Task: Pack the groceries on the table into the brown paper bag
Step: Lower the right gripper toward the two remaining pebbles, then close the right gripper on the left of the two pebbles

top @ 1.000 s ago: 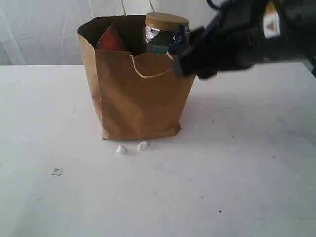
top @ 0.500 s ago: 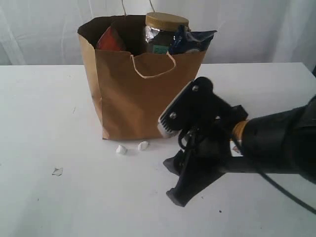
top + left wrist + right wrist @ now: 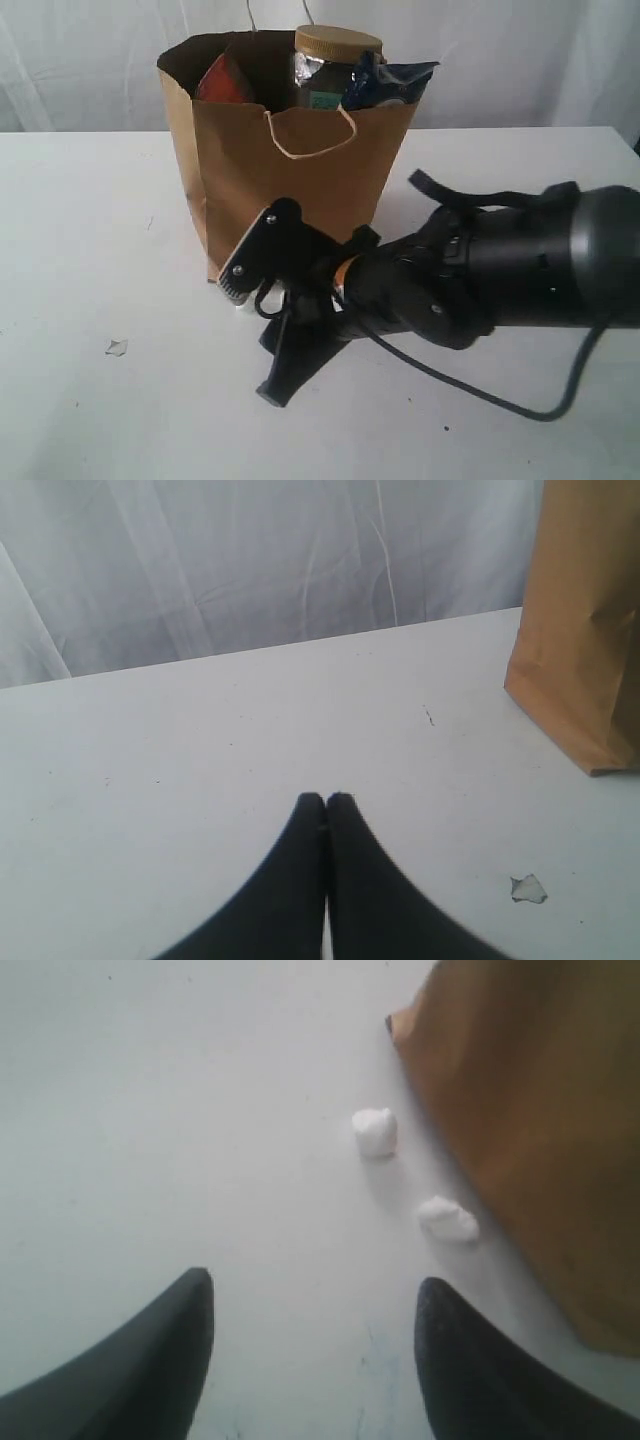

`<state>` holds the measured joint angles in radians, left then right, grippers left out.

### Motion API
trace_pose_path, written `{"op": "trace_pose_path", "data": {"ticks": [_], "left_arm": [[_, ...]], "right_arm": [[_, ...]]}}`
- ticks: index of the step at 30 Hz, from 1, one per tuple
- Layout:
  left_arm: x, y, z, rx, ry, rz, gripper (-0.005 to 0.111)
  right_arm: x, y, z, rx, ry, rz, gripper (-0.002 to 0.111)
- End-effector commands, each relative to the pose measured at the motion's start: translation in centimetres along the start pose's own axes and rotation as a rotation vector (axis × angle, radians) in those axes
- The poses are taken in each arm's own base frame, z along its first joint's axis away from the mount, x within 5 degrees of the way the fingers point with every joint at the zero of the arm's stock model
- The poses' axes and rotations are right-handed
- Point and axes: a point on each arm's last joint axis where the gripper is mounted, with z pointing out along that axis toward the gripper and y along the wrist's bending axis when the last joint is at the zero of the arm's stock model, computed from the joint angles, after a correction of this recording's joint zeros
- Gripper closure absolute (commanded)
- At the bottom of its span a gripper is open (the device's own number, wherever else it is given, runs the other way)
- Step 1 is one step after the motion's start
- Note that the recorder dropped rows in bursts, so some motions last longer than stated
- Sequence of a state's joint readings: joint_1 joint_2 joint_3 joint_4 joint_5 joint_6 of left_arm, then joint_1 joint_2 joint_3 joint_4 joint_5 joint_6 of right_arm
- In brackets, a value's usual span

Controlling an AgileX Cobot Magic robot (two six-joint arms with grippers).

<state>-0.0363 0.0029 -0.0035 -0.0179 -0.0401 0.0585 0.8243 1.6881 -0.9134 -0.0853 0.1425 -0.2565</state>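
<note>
You have a white bench [image 3: 80, 230] with small specks. The brown paper bag [image 3: 300, 200] stands upright on it. A white crumpled scrap [image 3: 375, 1132] and a second crumpled scrap [image 3: 448, 1218] lie just beside the bag's base. A flat pale scrap [image 3: 117, 347] lies well apart.

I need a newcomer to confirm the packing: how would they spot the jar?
Find the tall brown paper bag on the white table. The jar stands in its open top. Only it is clear with a round gold lid, unlike the red-orange pouch and dark blue packet beside it.
</note>
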Motion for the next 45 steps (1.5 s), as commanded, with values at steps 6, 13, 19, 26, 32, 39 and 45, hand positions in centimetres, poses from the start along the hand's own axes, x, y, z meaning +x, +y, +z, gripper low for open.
{"op": "trace_pose_path", "data": {"ticks": [6, 13, 19, 26, 32, 39, 45], "left_arm": [[0.0, 0.0, 0.0, -0.003, -0.01, -0.009, 0.107], [0.0, 0.0, 0.0, -0.003, -0.01, -0.009, 0.107], [0.0, 0.0, 0.0, -0.003, -0.01, -0.009, 0.107], [0.0, 0.0, 0.0, -0.003, -0.01, -0.009, 0.107], [0.0, 0.0, 0.0, -0.003, -0.01, -0.009, 0.107], [0.0, 0.0, 0.0, -0.003, -0.01, -0.009, 0.107], [0.0, 0.0, 0.0, -0.003, -0.01, -0.009, 0.107]], "right_arm": [[-2.6, -0.4, 4.0, -0.003, 0.005, -0.18, 0.053], [-4.8, -1.1, 6.3, -0.023, 0.064, -0.014, 0.053], [-5.8, -1.1, 8.2, -0.071, 0.129, 0.099, 0.053], [-5.9, -1.5, 10.1, -0.087, 0.182, 0.174, 0.053], [-6.0, -3.3, 10.0, -0.058, 0.196, 0.313, 0.06], [-5.4, -4.6, 10.1, -0.037, 0.268, 0.511, 0.059], [-5.0, -4.2, 11.2, -0.072, 0.314, 0.588, 0.059]]}}
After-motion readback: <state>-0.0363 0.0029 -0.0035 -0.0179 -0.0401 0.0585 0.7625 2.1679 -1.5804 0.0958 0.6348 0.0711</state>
